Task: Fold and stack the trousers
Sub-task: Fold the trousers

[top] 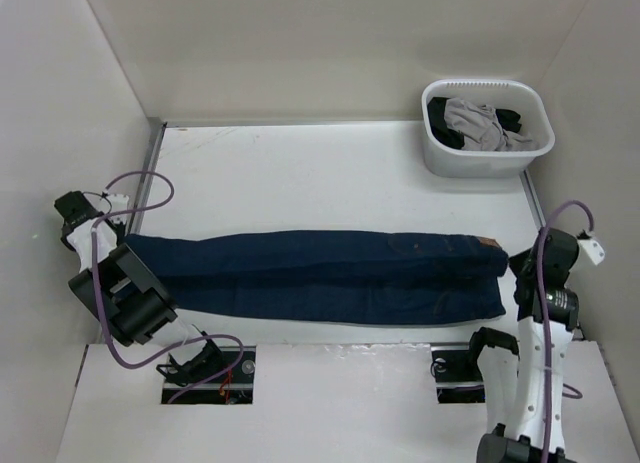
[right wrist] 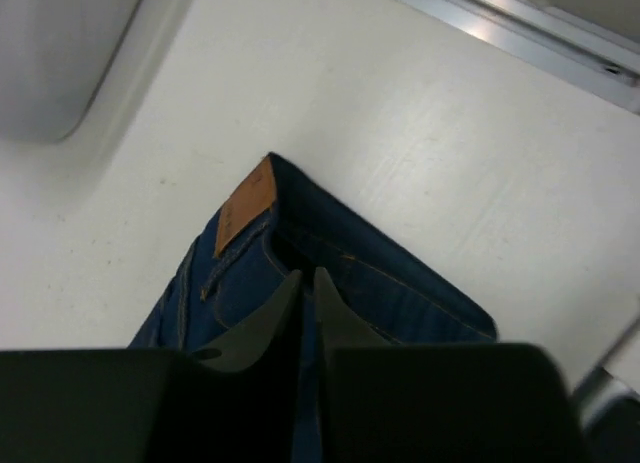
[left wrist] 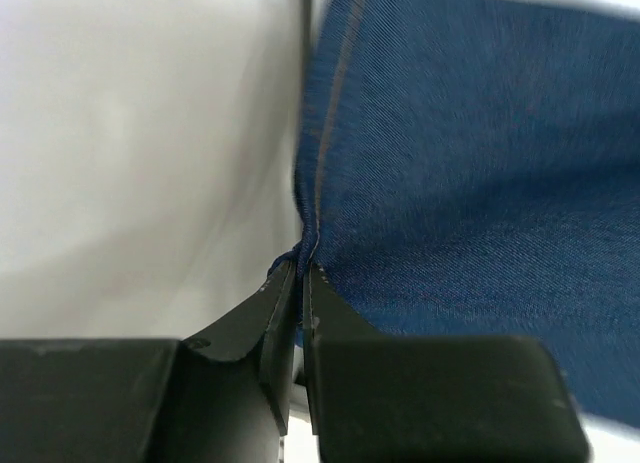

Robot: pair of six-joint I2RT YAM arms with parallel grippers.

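As the left gripper (left wrist: 297,269) pinches the trousers (left wrist: 470,183), far denim blurs.

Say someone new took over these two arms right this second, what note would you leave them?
Left gripper: shut on the trousers at the leg-end hem.
Right gripper: shut at the waistband; whether it pinches cloth is unclear.
Trousers: flat across the table, one leg over the other, waist on the right.
Done: lengthwise fold, apparently.
To do: fold end to end, then stack.
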